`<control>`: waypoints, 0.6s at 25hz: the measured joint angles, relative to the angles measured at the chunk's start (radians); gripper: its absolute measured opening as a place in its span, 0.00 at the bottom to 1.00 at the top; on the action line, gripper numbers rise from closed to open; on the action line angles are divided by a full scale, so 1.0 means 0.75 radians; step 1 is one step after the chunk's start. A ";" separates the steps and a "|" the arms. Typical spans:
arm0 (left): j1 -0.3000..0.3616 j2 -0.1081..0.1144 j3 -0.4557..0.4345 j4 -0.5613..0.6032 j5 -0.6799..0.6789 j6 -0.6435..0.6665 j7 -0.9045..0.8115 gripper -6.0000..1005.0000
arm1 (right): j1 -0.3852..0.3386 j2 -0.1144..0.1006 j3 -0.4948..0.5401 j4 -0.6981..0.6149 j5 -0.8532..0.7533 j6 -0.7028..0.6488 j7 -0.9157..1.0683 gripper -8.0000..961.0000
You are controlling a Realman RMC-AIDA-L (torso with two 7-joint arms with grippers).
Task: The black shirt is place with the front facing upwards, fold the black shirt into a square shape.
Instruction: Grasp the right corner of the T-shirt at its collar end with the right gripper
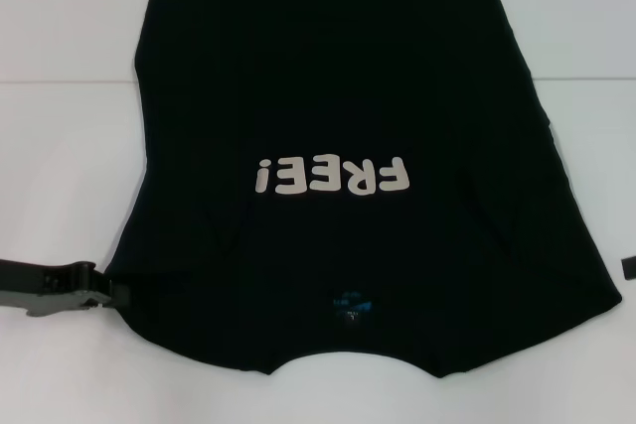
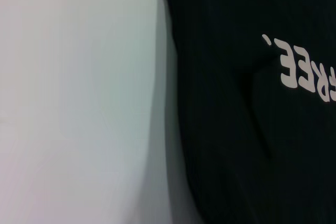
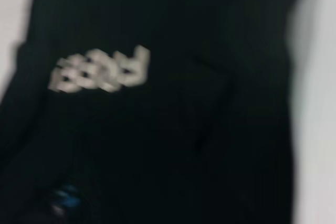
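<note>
My left arm's jaws (image 1: 117, 294) sit low at the near left of the white worktop (image 1: 60, 146), tips touching the sleeve edge of the large black cloth T-shirt (image 1: 348, 96); I cannot tell whether they are apart or clamped on cloth. The shirt lies flat, front up, to the right of those jaws. Its blue neck label (image 1: 350, 302) is nearest me, the off-white "FREE!" lettering (image 1: 331, 178) beyond, its long axis running away toward the far hem. Only a dark sliver of my right arm (image 1: 628, 269) shows at the right edge, so I judge the left nearer.
</note>
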 joint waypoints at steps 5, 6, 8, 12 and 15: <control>-0.008 0.000 0.000 0.002 -0.001 0.010 0.000 0.04 | 0.003 0.008 0.013 0.033 -0.081 0.064 0.025 0.70; -0.009 0.000 0.000 0.002 -0.001 0.011 0.000 0.04 | 0.001 0.010 0.013 0.038 -0.081 0.072 0.024 0.70; -0.009 0.000 0.000 0.003 -0.001 0.013 0.000 0.04 | -0.001 0.014 0.013 0.054 -0.082 0.097 0.020 0.71; -0.009 0.000 0.000 0.003 0.000 0.014 0.000 0.04 | 0.010 0.021 0.006 0.092 -0.083 0.142 0.015 0.71; -0.010 0.000 0.000 0.003 -0.001 0.015 0.000 0.04 | 0.024 0.031 0.003 0.103 -0.083 0.171 0.014 0.71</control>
